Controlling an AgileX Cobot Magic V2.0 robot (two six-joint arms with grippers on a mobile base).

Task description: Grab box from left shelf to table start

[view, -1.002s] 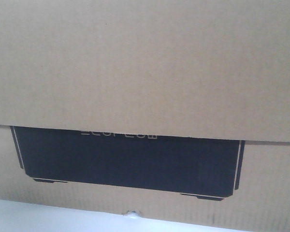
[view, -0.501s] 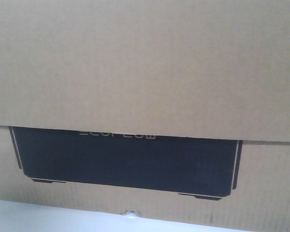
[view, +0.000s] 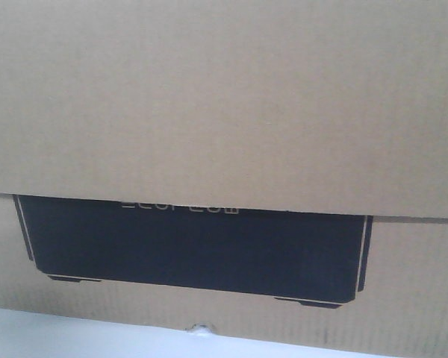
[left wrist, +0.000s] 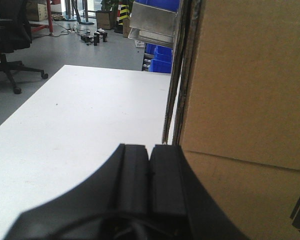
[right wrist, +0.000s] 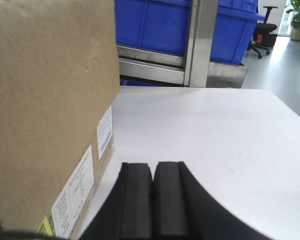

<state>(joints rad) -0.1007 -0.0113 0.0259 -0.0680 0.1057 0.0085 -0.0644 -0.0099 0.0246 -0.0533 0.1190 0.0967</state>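
Front-facing view is filled by the large brown corrugated cardboard box, its black printed rectangle with clipped corners and thin pale lettering half hidden under an overhanging flap; a strip of the smooth white table shows below it; neither claw appears here.

Left wrist view adds what the front cannot: the left claw, black pads pressed together with nothing between them; the box side stands just right of it, resting on the table; ahead lie the silvery brushed-metal shelf and blue plastic bins; contents of the bins cannot be told; a black office chair stands far left on the grey floor.

Right wrist view: right claw likewise closed flat and empty; box just left of it, white labels on its side; blue bins beyond.

Against the frame half a second ago, the box face sits in practically the same place.
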